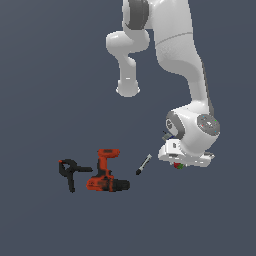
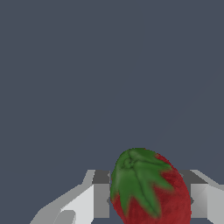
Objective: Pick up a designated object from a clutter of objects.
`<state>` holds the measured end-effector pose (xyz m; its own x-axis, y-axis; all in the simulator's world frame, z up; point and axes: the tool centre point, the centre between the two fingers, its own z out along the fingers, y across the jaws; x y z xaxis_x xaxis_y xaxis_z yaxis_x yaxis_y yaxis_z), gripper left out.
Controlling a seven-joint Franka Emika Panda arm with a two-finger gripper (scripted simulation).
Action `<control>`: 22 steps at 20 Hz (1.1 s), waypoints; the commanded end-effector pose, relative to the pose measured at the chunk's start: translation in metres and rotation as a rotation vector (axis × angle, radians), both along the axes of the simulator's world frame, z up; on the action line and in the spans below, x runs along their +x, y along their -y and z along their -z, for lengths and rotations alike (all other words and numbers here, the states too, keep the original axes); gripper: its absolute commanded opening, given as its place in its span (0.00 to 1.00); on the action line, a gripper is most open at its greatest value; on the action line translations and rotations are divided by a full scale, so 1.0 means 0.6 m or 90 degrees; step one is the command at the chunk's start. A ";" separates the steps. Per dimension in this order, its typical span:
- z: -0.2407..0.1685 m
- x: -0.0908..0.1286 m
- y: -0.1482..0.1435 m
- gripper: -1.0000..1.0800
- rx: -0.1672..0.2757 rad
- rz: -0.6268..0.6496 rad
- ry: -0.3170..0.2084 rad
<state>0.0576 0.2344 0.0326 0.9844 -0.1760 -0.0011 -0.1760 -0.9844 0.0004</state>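
Under the wrist: strawberry (image 2: 151, 190) sits between the two fingers (image 2: 101, 199) — my close view shows it filling the gap, leafy cap toward the camera.
Gripper (image 1: 178, 165): clenched on the strawberry, as far as I can judge; contact on the far pad is partly hidden.
Axis: its long axis runs up toward the palm, across the closing line.
Clutter: drill (image 1: 104, 175), clamp (image 1: 69, 172) and screwdriver (image 1: 144, 164) lie toward the exterior view's left — well apart from my grasp.
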 end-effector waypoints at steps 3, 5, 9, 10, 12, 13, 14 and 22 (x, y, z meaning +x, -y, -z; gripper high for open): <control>-0.024 -0.014 0.017 0.00 0.000 0.000 0.001; -0.038 -0.023 0.028 0.00 0.000 0.000 0.001; -0.073 -0.045 0.054 0.00 0.000 0.000 0.001; -0.084 -0.051 0.062 0.00 0.000 0.000 0.001; -0.105 -0.065 0.078 0.00 0.000 0.000 0.001; -0.116 -0.071 0.086 0.00 0.000 0.000 0.001; -0.127 -0.078 0.094 0.00 0.000 0.000 0.001; -0.215 -0.132 0.158 0.00 0.000 0.001 0.001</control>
<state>-0.0149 0.1470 0.1511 0.9843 -0.1768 -0.0003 -0.1768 -0.9843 0.0005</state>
